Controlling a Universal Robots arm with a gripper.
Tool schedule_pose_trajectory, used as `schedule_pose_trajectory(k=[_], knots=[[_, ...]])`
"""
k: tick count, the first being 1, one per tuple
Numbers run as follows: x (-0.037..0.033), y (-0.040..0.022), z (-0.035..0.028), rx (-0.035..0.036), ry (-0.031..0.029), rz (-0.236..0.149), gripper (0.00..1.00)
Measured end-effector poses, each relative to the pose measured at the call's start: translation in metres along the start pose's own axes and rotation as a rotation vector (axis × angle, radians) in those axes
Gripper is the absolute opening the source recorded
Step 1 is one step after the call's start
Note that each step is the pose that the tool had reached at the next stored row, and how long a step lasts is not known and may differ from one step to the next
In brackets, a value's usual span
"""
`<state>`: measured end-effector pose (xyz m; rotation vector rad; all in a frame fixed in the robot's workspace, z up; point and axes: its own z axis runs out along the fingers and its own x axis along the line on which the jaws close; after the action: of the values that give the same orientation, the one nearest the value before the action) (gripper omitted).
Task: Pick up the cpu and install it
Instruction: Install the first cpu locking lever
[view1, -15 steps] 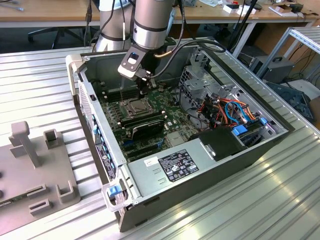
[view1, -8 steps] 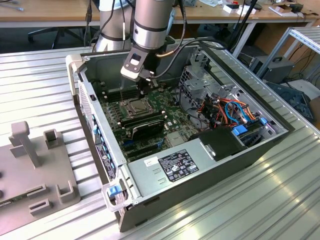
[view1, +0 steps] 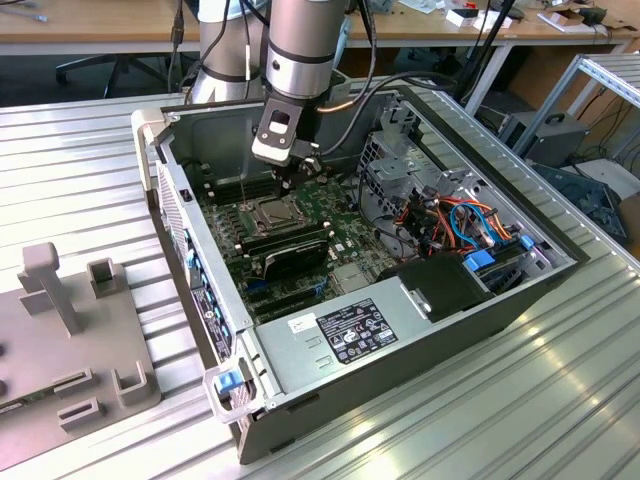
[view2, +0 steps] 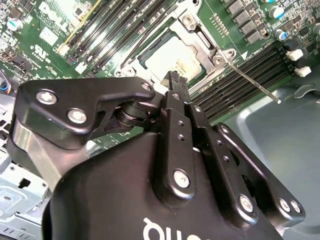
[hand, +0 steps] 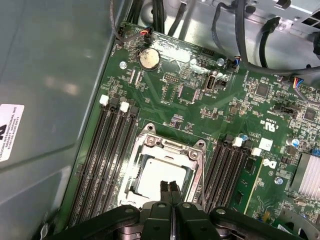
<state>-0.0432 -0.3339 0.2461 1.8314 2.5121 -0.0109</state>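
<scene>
Gripper (hand: 170, 186) closed on nothing, tips just above the cpu (hand: 150, 177) seated within the socket frame (hand: 167, 146); downward drift could skew the chip, likely damaging contacts beneath

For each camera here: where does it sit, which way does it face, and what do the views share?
Exterior view: off the arm, looking down into the open case; arm and claw show.
First wrist view: at the wrist, looking down on the motherboard; the shut claw shows.
Second wrist view: at the wrist behind the claw, facing the motherboard.
Both wrist views share the cpu.
</scene>
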Motion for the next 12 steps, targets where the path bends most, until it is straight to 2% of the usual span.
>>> schedule_pose_trajectory(k=[9,12], knots=[[0.0,0.0,0.0,-0.0003,0.0001,-0.01,0.11],[0.0,0.0,0.0,-0.0021,0.0009,-0.073,0.11]])
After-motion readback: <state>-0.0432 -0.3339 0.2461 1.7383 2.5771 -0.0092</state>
